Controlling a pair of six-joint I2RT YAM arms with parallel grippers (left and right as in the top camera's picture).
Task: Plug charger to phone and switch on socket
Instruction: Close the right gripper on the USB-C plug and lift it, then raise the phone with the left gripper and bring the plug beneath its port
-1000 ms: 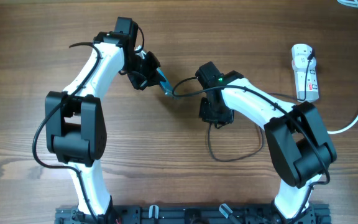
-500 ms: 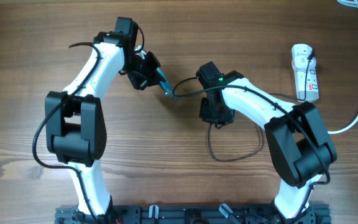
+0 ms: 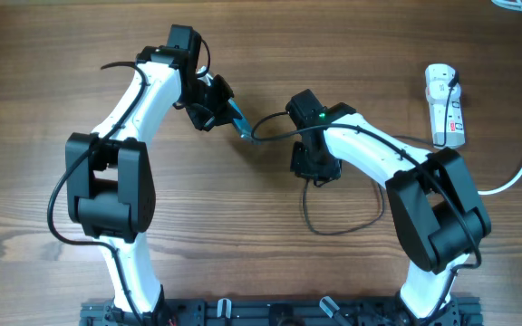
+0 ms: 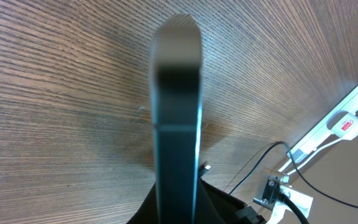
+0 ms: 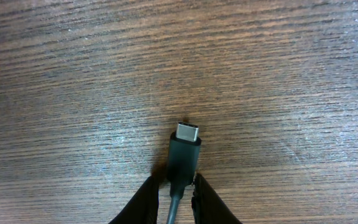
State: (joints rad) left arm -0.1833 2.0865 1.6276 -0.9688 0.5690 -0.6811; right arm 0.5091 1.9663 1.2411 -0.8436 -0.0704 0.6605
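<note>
Over the middle of the table (image 3: pixel 25 72), nothing has visibly shifted in the last second: both arms keep the same stance and the cable's loop lies as it did; I judge this a pause to line things up before the plug goes in, with the connection not yet made and the socket (image 3: pixel 444 107) untouched at the far right, well apart from both arms; the left gripper (image 3: pixel 229 109) is clamped on the phone (image 3: pixel 239 119), held edge-on with its free end toward the right arm; the right gripper (image 5: pixel 176 200) is part open around the charger (image 5: pixel 184 152) just behind its connector, tip pointing forward over bare wood; the left arm reaches forward and bends inward at the wrist; the right arm folds in from the right, wrist turned toward the phone; connector and phone are near but apart.
</note>
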